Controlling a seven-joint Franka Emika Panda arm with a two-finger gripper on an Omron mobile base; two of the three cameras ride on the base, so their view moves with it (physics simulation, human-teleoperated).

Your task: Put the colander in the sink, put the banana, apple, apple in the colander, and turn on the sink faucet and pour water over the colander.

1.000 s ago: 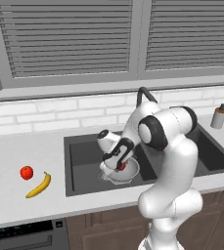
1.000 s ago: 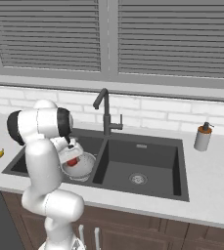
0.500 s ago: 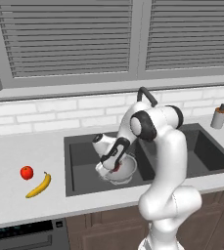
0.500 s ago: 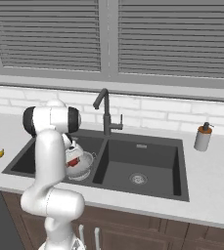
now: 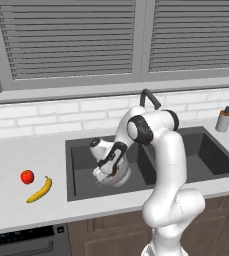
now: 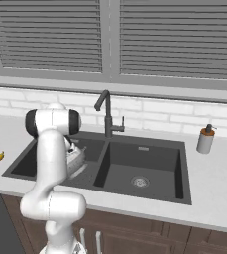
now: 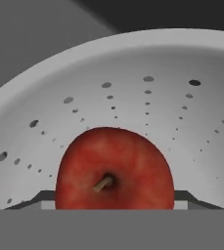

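The silver colander [image 5: 123, 178] sits in the left basin of the dark sink [image 5: 81, 155]. My gripper [image 5: 108, 172] reaches down into the colander, shut on a darker red apple [image 7: 114, 168] with its stem facing the camera. In the hand view the fingertips [image 7: 37, 197] flank the apple, and the colander's perforated wall [image 7: 133, 88] curves behind it. A bright red apple [image 5: 27, 176] and the yellow banana [image 5: 39, 190] lie on the counter left of the sink. The dark gooseneck faucet [image 6: 106, 111] stands behind the divider between the basins, with no water running.
A grey-white soap pump bottle [image 5: 224, 119] stands on the counter at the far right. The right basin [image 6: 144, 163] holds only its drain. A white brick backsplash and a window with blinds run behind the counter. My arm's elbow arches over the sink's middle.
My hand has shifted slightly left and lower into the colander with the apple still held. The elbow has swung back towards the faucet. The fruit on the counter has not moved.
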